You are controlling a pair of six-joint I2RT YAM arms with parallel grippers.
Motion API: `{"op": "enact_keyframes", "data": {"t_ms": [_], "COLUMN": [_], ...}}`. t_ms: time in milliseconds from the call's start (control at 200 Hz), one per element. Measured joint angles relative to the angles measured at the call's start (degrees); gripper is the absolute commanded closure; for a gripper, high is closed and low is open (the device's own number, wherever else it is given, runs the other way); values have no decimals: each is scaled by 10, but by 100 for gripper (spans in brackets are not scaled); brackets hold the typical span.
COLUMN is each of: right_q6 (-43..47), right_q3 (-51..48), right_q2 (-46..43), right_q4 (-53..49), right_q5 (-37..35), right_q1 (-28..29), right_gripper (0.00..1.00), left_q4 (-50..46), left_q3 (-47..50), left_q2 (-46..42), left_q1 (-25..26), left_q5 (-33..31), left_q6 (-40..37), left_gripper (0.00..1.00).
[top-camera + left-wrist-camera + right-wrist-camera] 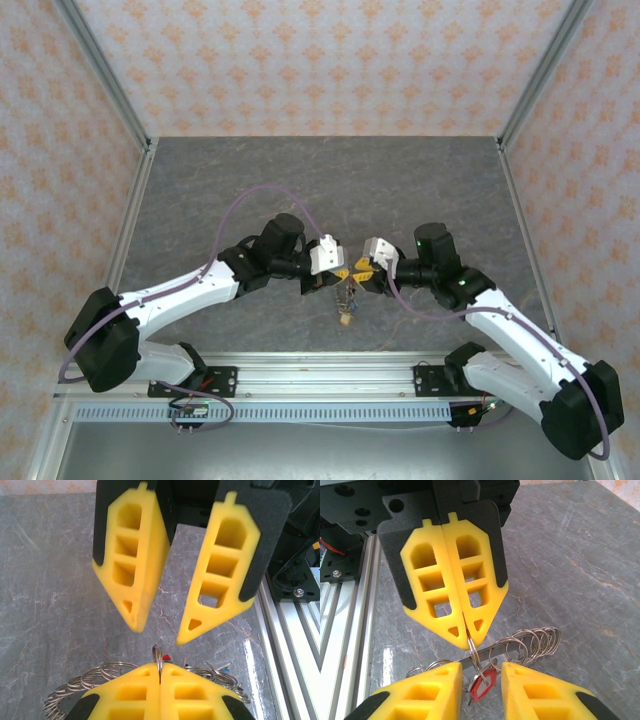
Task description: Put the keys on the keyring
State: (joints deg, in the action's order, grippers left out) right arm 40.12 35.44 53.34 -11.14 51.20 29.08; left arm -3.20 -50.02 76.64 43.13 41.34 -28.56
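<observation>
Left pincer clamped on keyring mid-frame; right pincer open, straddling red key below.

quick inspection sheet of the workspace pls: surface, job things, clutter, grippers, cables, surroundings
surface: grey marbled table, no damage seen
job's things: keyring held between the two arms, coiled loops fanned out; red key hanging below it; yellowish key lowest
clutter: nothing seen
grippers: left gripper shut on a loop of the keyring; right gripper open, a finger on either side of the red key
cables: purple cable arching off the left arm, another along the right arm
surroundings: patterned walls; metal rail at the near edge
</observation>
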Motion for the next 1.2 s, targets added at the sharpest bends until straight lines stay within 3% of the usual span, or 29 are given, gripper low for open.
{"op": "enact_keyframes", "data": {"t_ms": [130, 586, 876, 1016, 1196], "right_q6": [-6, -11, -16, -19, -8], "right_q3": [-3, -6, -6, -3, 33], "right_q2": [13, 27, 36, 35, 34], "right_q4": [17, 31, 31, 21, -60], "right_q5": [6, 25, 31, 30, -3], "right_q1": [0, 0, 0, 0, 4], "right_gripper": [82, 83, 99, 100, 100], "left_q4": [0, 0, 0, -4, -35], "left_q3": [0, 0, 0, 0, -14], "left_q2": [0, 0, 0, 0, 1], "left_q1": [0, 0, 0, 0, 0], "left_q5": [2, 2, 2, -3, -31], "left_q6": [0, 0, 0, -5, -20], "left_gripper": [100, 100, 100, 86, 82]}}
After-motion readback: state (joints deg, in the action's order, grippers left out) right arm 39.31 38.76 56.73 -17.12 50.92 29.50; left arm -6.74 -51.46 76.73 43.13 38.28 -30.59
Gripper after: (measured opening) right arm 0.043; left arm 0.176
